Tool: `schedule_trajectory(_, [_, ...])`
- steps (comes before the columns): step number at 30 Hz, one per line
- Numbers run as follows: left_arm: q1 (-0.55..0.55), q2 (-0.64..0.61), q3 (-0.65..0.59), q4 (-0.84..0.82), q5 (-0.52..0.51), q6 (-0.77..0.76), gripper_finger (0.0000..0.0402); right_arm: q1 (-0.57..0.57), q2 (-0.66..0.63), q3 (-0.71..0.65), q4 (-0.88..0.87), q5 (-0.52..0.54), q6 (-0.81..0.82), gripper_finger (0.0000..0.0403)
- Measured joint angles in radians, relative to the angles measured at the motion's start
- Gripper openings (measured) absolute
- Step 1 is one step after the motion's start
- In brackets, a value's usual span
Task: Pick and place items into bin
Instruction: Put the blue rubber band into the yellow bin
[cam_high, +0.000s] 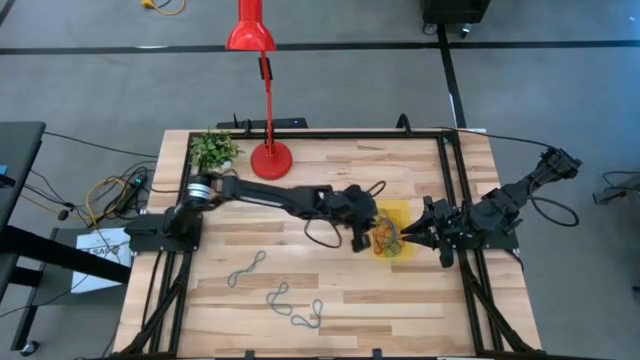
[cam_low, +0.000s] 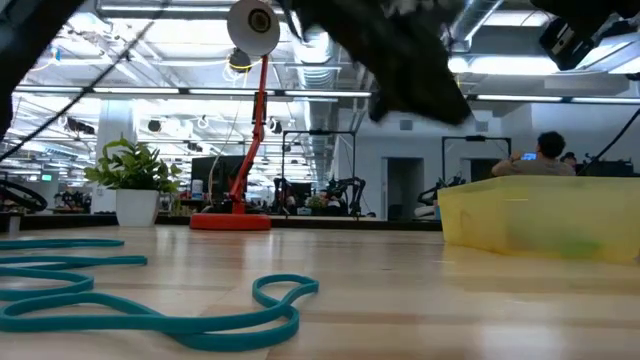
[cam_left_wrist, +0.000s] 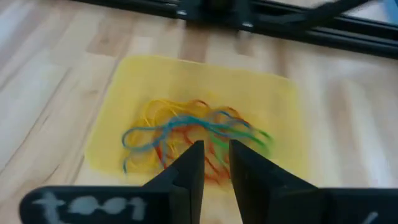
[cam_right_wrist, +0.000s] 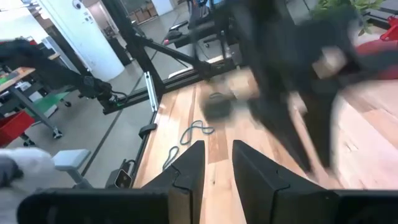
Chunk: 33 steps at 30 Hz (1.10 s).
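While the left end effector (cam_high: 362, 240) is held released and empty just over the bin (cam_high: 399, 212), three loops (cam_high: 280, 297) are left on the bench, well to the left of it, nearer the left arm than the right end effector (cam_high: 412, 232), also released.

The high view looks straight down on the whole table (cam_high: 330, 300). The low view sits at the table surface, facing the room. Both wrist views look closely forward; the left one shares the bin (cam_left_wrist: 149, 81) with the high view.
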Motion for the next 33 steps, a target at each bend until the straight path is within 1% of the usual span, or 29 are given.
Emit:
schedule_trajectory(3, [-0.022, -0.112, 0.001, -0.16, 0.023, 0.004, 0.0062, 0.0, 0.0, 0.0, -0.009, 0.0, 0.0, 0.0077])
schedule_trajectory(6, [-0.065, -0.224, 0.001, -0.299, -0.026, 0.01, 0.0061, 0.0, 0.0, 0.0, -0.02, 0.0, 0.0, 0.0077])
schedule_trajectory(9, [-0.13, -0.344, 0.001, -0.444, -0.131, 0.013, 0.0061, 0.0, 0.0, 0.0, -0.027, 0.0, 0.0, 0.0077])
schedule_trajectory(13, [-0.263, -0.481, -0.034, -0.582, -0.316, -0.051, 0.0061, -0.001, 0.015, 0.0, -0.026, 0.001, 0.0, 0.0077])
schedule_trajectory(16, [-0.387, -0.568, -0.11, -0.619, -0.454, -0.147, 0.0061, -0.002, 0.035, 0.0, -0.029, 0.0, 0.0, 0.0077])
schedule_trajectory(19, [-0.51, -0.633, -0.233, -0.618, -0.546, -0.303, 0.0061, -0.002, 0.048, 0.001, -0.026, 0.001, 0.0, 0.0077])
schedule_trajectory(22, [-0.599, -0.651, -0.361, -0.609, -0.58, -0.507, 0.0061, -0.002, 0.055, 0.0, -0.027, 0.005, 0.0, 0.0077])
schedule_trajectory(25, [-0.657, -0.647, -0.472, -0.61, -0.59, -0.673, 0.0061, -0.002, 0.054, 0.001, -0.017, 0.006, 0.021, 0.0077])
schedule_trajectory(29, [-0.681, -0.623, -0.605, -0.614, -0.533, -0.862, 0.0061, -0.002, 0.053, 0.001, 0.009, 0.006, 0.027, 0.0077])
schedule_trajectory(33, [-0.681, -0.623, -0.677, -0.644, -0.518, -1.017, 0.0061, -0.002, 0.054, 0.001, 0.006, 0.007, 0.027, 0.0077])
